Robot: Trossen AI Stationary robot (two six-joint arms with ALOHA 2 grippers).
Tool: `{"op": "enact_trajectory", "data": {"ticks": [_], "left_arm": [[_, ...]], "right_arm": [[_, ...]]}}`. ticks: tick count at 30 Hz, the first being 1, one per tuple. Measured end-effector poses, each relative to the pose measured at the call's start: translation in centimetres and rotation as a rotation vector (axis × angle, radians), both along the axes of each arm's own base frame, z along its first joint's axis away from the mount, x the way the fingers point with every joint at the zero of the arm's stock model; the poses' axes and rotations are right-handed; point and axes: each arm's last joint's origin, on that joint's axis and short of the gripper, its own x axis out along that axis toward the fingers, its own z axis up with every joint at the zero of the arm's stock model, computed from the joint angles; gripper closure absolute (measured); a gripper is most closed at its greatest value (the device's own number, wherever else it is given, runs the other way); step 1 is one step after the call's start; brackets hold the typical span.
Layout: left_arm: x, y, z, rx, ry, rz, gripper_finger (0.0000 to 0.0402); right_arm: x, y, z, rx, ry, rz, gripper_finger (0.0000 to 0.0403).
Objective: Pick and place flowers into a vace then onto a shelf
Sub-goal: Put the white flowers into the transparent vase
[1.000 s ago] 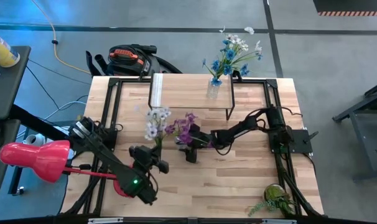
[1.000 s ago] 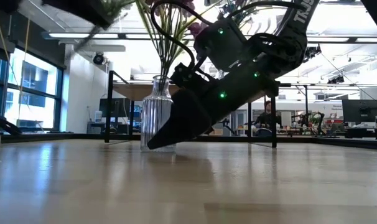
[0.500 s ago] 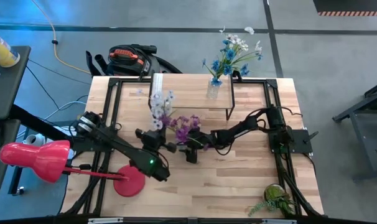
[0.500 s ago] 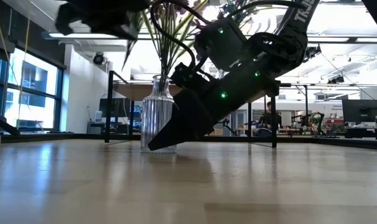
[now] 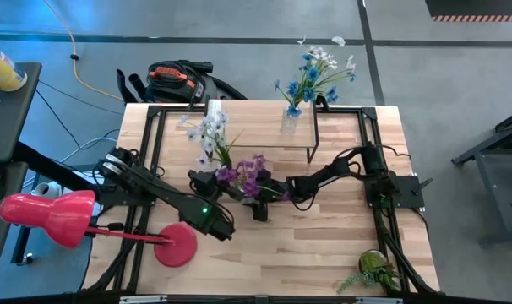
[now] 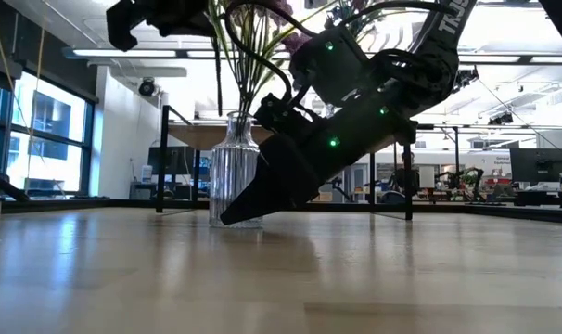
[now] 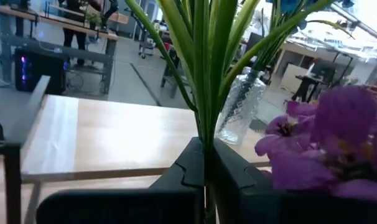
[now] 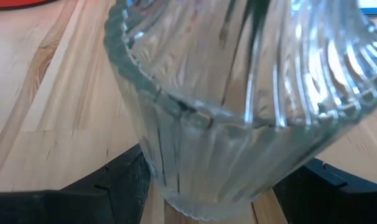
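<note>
A: Where is the left end effector [image 5: 207, 175]?

B: Near the middle of the table [image 5: 324, 245], clamped on a bunch of pale white flowers [image 5: 207, 135]. In the left wrist view its fingers [image 7: 190, 167] pinch the green stems tight between them, and the blossoms lean toward the shelf [image 5: 256, 125].

A: And the right end effector [image 5: 258, 203]?

B: Just beside it, gripping a ribbed glass vase [image 8: 238, 112] around its lower body. The vase stands on the table and holds purple flowers [image 5: 247, 176].

A: What is on the shelf?

B: A second glass vase [image 5: 289, 121] with blue and white flowers [image 5: 313, 74], at the plank's right part.

A: How close are the white flowers to the held vase?

B: Their stems hang beside the purple blossoms; I cannot tell whether they have entered the neck.
</note>
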Motion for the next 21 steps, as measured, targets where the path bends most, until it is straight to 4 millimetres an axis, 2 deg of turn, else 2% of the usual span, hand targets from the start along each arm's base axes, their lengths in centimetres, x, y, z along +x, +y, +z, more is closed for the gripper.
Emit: {"op": "enact_trajectory", "data": {"ticks": [11, 18, 21], "left_arm": [[0.9, 1.6, -0.1, -0.012, -0.024, 0.059, 0.0356], [0.9, 1.5, -0.1, -0.016, -0.030, 0.058, 0.0358], [0.8, 1.6, 0.6, -0.026, -0.047, 0.058, 0.0356]], "right_arm": [[0.0, 0.2, 0.0, 0.032, -0.005, 0.046, 0.0125], [0.1, 0.1, 0.1, 0.025, -0.012, 0.049, 0.0125], [0.1, -0.1, 0.0, 0.019, -0.010, 0.045, 0.0125]]}}
